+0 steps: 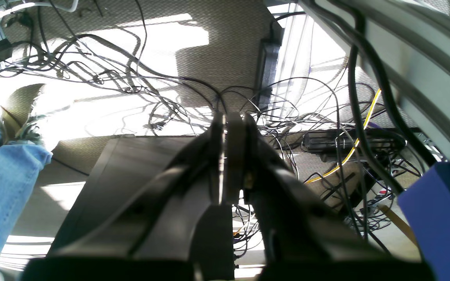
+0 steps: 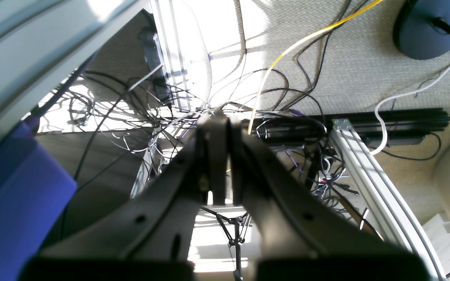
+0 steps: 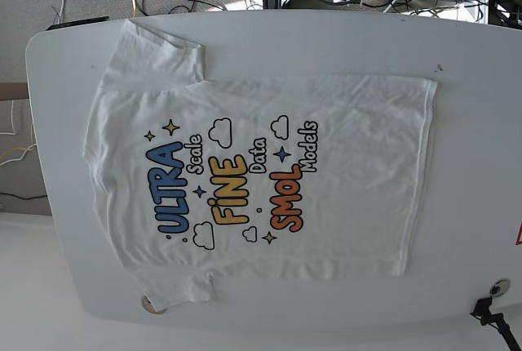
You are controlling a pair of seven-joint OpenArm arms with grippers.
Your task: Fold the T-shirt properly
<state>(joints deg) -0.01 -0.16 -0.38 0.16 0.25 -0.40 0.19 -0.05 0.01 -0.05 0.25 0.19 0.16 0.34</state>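
Left wrist view: left gripper (image 1: 233,121), dark fingers pressed together, closed on nothing. It points down past the table's edge at carpet strewn with a tangle of black cables (image 1: 139,78). One yellow cable (image 1: 356,142) runs at right. Blue cloth (image 1: 2,187) hangs at the left border; a blue pad (image 1: 440,218) sits at the lower right. No shirt visible here.

Right wrist view: right gripper (image 2: 219,119), fingers likewise shut together, empty. Below it lie carpet, more cables, a yellow cable (image 2: 307,37), a white cable (image 2: 400,97), a pale metal frame rail (image 2: 361,164), and a round dark lamp base (image 2: 430,27) at the upper right. No shirt visible here either.

Base view: T-shirt (image 3: 351,171) spread flat, print side up, on the white table (image 3: 269,41). Its long axis runs across the picture: neck and sleeves toward the picture's left, hem toward the picture's right. One sleeve (image 3: 159,45) lies near the far edge, the other (image 3: 175,286) near the close edge. Neither arm appears in this view; both are held off the table, so which is nearer cannot be told. Judgement: folding not yet begun; either hand must first come in over the table from the far side.
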